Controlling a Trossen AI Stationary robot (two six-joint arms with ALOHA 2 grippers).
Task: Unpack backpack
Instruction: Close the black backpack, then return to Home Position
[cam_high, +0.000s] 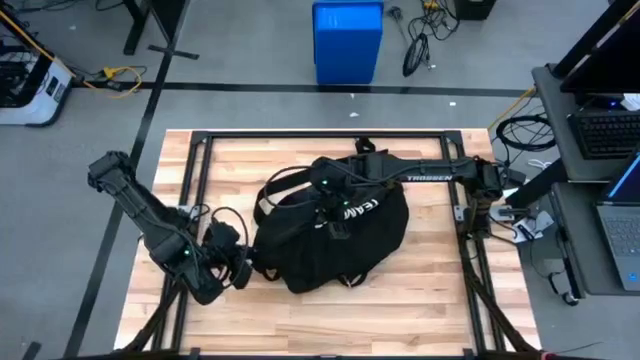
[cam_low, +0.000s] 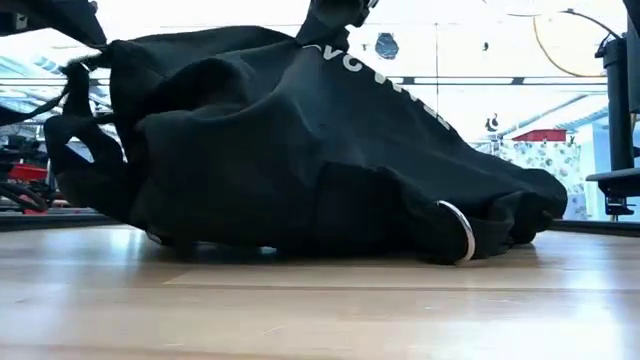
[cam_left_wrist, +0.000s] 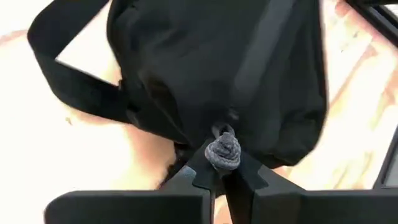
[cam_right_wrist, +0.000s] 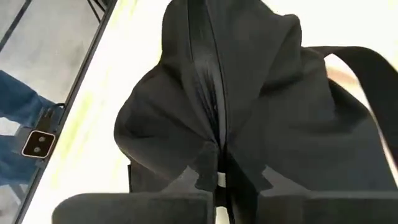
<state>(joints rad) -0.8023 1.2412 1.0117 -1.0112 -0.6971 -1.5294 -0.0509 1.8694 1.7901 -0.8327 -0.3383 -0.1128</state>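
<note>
Backpack (cam_high: 335, 235): black soft fabric, lying near centre of wooden table (cam_high: 420, 300); white lettering on upper face, only part legible in high view. Straps loop out on its left-arm side.
Backpack, low view (cam_low: 300, 150): slumped heap resting on table, fills most of frame; white letters near top; metal ring (cam_low: 462, 230) at its lower edge, touching or just above table surface.
Left pincer (cam_high: 240, 268): low at the backpack's edge nearest left arm, arm reaching in from table's left side. Left wrist view shows fingers closed narrow on a grey knotted cord pull (cam_left_wrist: 224, 151) attached to the bag's zip end; bag fabric just beyond.
Right pincer (cam_high: 335, 205): on top of backpack, arm stretched across from table's right side. Right wrist view shows fingers drawn close together, pinching bag fabric at the zip line (cam_right_wrist: 214, 93); small pale piece between fingertips, can't tell what it is.
Zip: runs lengthwise up middle of bag in right wrist view; looks closed as far as visible.
Surroundings: blue bin (cam_high: 347, 40) on floor beyond table; laptop (cam_high: 625, 225) and keyboard on side desk by right arm; cables on floor. Person's leg in blue jeans (cam_right_wrist: 18, 102) beside table edge, right wrist view.
</note>
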